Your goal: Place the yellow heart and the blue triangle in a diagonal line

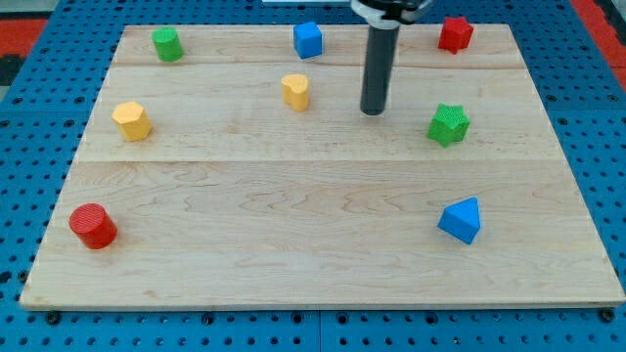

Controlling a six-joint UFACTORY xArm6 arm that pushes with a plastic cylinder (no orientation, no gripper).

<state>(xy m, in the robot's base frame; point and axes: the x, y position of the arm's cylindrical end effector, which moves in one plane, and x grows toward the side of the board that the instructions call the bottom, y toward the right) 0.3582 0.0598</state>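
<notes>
Camera view shows you the pale wooden desk (323,244) with my tip (373,110) resting in its upper middle, just to the view's right of the small yellow heart-shaped block (295,91) and touching nothing. You have no jaws on this rig, only the dark rod, so nothing is held.

The blue triangular block (461,219) lies well apart, toward the view's lower right. The two already sit roughly on a slant, so your likely risk is spoiling that with a careless push.

Watch these hazards:
- Pushing the heart toward the view's left from where the tip stands could send it in the direction of the yellow hexagonal block (131,120).
- An off-centre contact on the heart's rounded lobes may spin it and let it slip off the tip.
- Travelling toward the triangle, the rod passes near the green star-shaped block (449,124); clipping it would clutter the line.
- The blue cube (308,39) sits just above the heart, so an upward nudge could jam them together.
</notes>
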